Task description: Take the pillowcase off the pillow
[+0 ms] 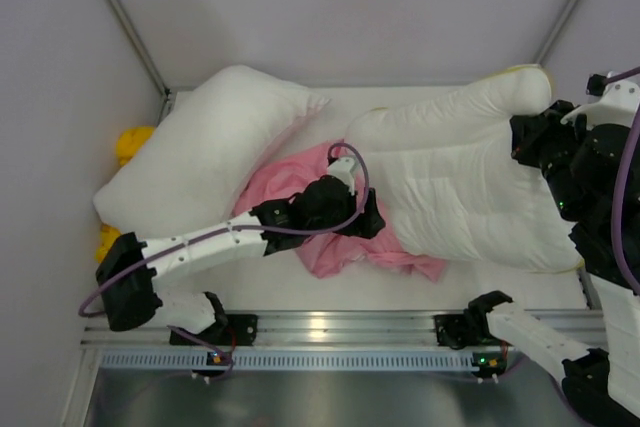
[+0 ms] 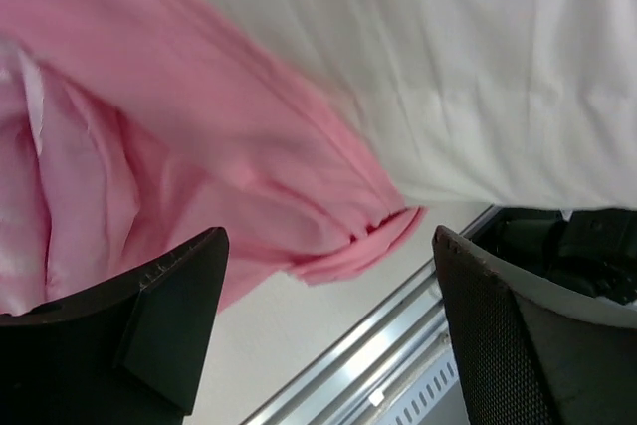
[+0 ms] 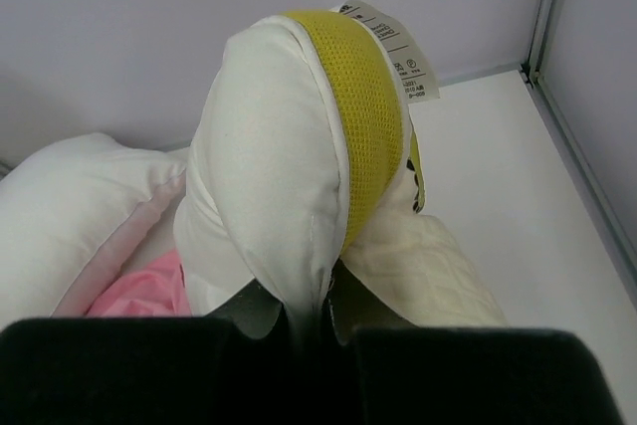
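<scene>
Two risks noted, reports the inspector. The left gripper (image 2: pixel 328 241) stands wide apart and holds nothing, close to the pillowcase (image 1: pixel 335 252). The case lies bunched at the centre of the overhead frame, against the lower left edge of the pillow (image 1: pixel 470 177). Whether a corner of the pillow sits inside it, I cannot tell. If the jaws close shallow on that glossy fabric, the fold may slide out. If they close deep, they may catch pillow along with case.

And the second? asks the supervisor.

The right gripper (image 3: pixel 309 311), at the upper right of the overhead frame, is clamped on a thin pinch of the pillow's end. A hard pull from the left could strip that pinch free, and the pillow would follow the case. The second pillow (image 1: pixel 210 147), upper left, lies just beside the pink cloth and could be dragged too.

Any markings?

One white tag (image 3: pixel 393 42) beside the yellow band (image 3: pixel 363 116), at the top of the right wrist frame. It carries print, too small to read. No brand is legible anywhere.
</scene>
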